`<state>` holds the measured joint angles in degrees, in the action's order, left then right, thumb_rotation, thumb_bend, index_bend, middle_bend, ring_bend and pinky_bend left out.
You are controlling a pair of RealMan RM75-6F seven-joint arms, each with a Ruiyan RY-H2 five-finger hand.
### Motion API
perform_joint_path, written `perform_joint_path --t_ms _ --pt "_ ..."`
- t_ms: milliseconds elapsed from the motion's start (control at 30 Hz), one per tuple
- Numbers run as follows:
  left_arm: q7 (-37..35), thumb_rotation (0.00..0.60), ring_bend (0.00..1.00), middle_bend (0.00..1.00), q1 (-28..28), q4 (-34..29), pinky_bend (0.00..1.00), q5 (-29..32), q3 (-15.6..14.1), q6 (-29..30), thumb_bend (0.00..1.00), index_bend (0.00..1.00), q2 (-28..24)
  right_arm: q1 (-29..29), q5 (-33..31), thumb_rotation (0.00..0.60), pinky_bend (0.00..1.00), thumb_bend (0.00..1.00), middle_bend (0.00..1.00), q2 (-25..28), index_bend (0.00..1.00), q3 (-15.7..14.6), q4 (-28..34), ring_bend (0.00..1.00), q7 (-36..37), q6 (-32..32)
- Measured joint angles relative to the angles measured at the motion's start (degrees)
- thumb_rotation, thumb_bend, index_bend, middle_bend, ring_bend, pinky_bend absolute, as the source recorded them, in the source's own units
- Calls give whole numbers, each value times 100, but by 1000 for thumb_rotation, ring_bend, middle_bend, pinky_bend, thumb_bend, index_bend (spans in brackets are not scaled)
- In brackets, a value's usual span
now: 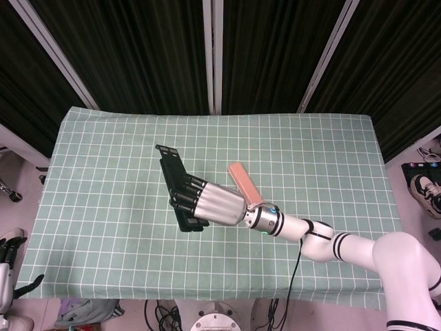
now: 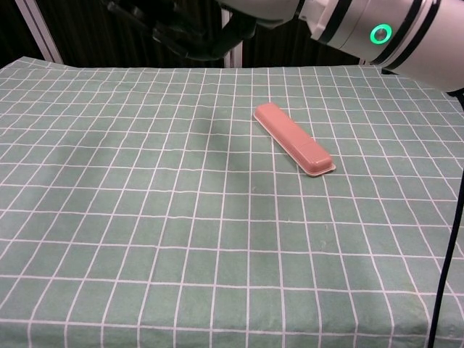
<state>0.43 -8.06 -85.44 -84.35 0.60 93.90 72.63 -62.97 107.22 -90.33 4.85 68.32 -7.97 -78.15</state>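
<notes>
My right hand (image 1: 210, 202) grips a flat black slotted bar (image 1: 169, 165) and holds it high above the table, its far end pointing up-left. In the chest view the right hand (image 2: 254, 9) and the black bar (image 2: 177, 32) sit at the top edge, mostly cut off. A long pink case (image 1: 246, 185) lies on the green checked cloth (image 1: 103, 172) just right of the hand; the pink case (image 2: 293, 139) lies diagonally at mid-table. My left hand (image 1: 8, 249) is held above table height at the table's left front corner, only its dark fingers showing.
Dark curtains with white posts (image 1: 213, 55) stand behind the table. The right forearm (image 1: 324, 245) stretches over the front right of the cloth. A green light ring (image 2: 378, 32) glows on the wrist.
</notes>
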Motion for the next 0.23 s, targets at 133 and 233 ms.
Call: perform_joint_path --t_ms 133,233 --pt "40 600 97 171 -4 -39 152 -24 -2 17 7 204 -14 131 214 600 282 658 635 221 822 15 390 383 -279 -168" --pt "61 600 97 171 -1 -63 151 -44 3 32 7 203 -27 183 311 600 282 659 635 292 822 6 533 383 -376 -181"
